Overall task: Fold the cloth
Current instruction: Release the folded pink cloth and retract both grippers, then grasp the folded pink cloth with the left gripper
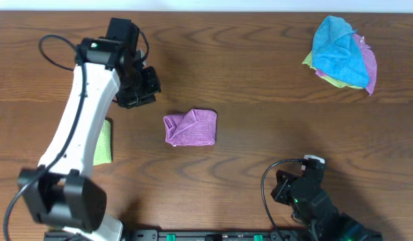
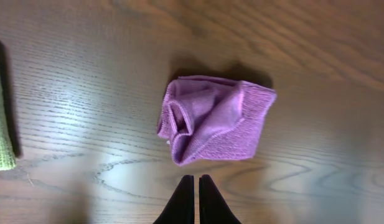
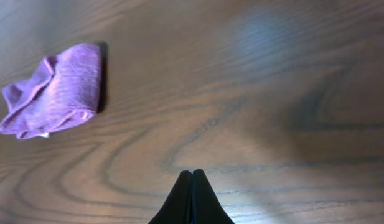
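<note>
the cloth lies in the middle of the table, bunched into a small folded bundle, smoother on one side and rumpled into loose creases on the other; my left gripper hangs over the wood beside it, near but not touching; in my left wrist view the bundle sits just ahead of my fingertips, with a strip of bare wood between; those two fingers stand all but together, only a thin slit showing, and grip nothing; my right gripper is well apart from the cloth, low by the near edge, its fingers pressed tight together and empty; from there the bundle shows far off to one side; a lime-green cloth lies under my left arm; a blue cloth tops a heap in the far corner
</note>
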You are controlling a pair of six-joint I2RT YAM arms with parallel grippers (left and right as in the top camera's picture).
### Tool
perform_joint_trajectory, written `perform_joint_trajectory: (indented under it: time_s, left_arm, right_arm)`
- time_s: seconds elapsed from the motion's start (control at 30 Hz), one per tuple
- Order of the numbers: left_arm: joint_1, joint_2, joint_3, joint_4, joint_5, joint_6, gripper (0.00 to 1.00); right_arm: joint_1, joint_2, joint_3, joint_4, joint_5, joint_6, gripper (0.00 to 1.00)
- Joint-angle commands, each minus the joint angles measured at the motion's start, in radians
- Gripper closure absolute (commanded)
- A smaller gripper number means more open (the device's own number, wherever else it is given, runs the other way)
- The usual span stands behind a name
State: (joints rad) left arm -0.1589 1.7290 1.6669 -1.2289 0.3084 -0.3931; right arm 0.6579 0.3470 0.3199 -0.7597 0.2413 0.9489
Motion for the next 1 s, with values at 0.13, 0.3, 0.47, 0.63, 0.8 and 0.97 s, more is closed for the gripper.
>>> perform_joint_trajectory:
  time_s: [0.13, 0.3, 0.47, 0.63, 0.8, 0.97]
  left_arm:
    - [0.002, -0.103, 0.021, 0.012, -0.002, -0.035, 0.94]
    - [0.002, -0.129, 0.014, 0.010, -0.004, -0.063, 0.94]
    - [0.002, -0.143, -0.047, 0.006, -0.005, -0.105, 0.94]
    - [0.002, -0.235, -0.223, 0.063, -0.005, -0.161, 0.94]
    - [0.002, -0.426, -0.486, 0.224, 0.000, -0.270, 0.82]
    - [0.002, -0.568, -0.726, 0.393, 0.055, -0.400, 0.65]
  right_arm:
    - [-0.004, -0.010, -0.040, 0.036, 0.213, 0.023, 0.82]
    - [-0.004, -0.010, -0.040, 0.034, 0.405, 0.024, 0.01]
    - [-0.004, -0.009, -0.040, 0.023, 0.568, 0.023, 0.01]
    - [-0.004, -0.008, -0.040, 0.008, 0.551, 0.023, 0.01]
    - [-0.004, -0.008, -0.040, 0.008, 0.490, 0.023, 0.01]
    - [-0.004, -0.008, -0.040, 0.008, 0.431, 0.023, 0.01]
